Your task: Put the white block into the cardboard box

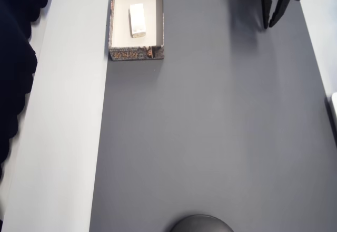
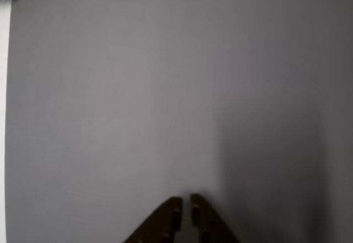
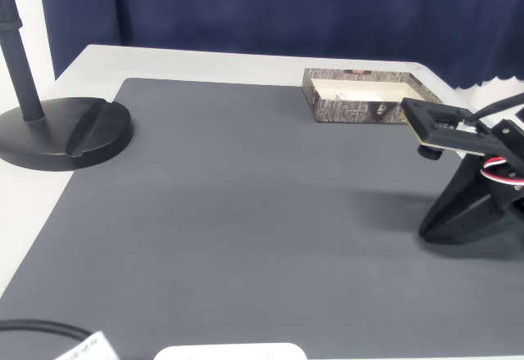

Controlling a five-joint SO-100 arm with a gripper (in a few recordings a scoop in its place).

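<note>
White block [image 1: 137,20] lies flat inside the cardboard box [image 1: 112,18], resting on its pale floor about midway between the long walls. Box sits at the edge of the grey mat [image 1: 210,137] on the tabletop [image 1: 63,110]. I see the end effector [image 1: 269,25] well apart from the box, over bare mat, fingers nearly together, holding nothing.

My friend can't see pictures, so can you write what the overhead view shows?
A small flat white block lies inside a long open cardboard box with patterned brownish walls, at the top left edge of a dark grey mat. The robot's black two-finger gripper sits at the top right, apart from the box, fingers close together and holding nothing.
</note>
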